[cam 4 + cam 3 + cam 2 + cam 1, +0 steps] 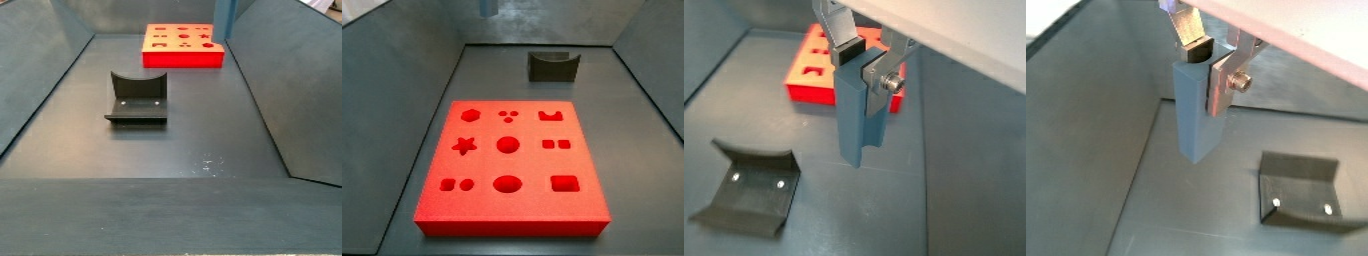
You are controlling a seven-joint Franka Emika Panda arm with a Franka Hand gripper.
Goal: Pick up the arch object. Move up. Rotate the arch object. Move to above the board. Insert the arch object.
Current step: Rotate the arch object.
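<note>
My gripper [1207,75] [862,72] is shut on the arch object [1193,120] [851,130], a long blue-grey piece with a concave groove along one side. The piece hangs upright in the air, point down, well above the grey floor. In a wrist view the red board [811,75] lies on the floor behind the hanging piece. In both side views the board [509,200] [181,60] shows its shaped recesses. Only the piece's lower end [486,6] [226,18] shows at the picture edge there, off to the side of the board.
The dark fixture [1300,185] [751,185] [552,66] [136,100] stands on the floor apart from the board. Sloping grey walls [287,90] close in the floor on all sides.
</note>
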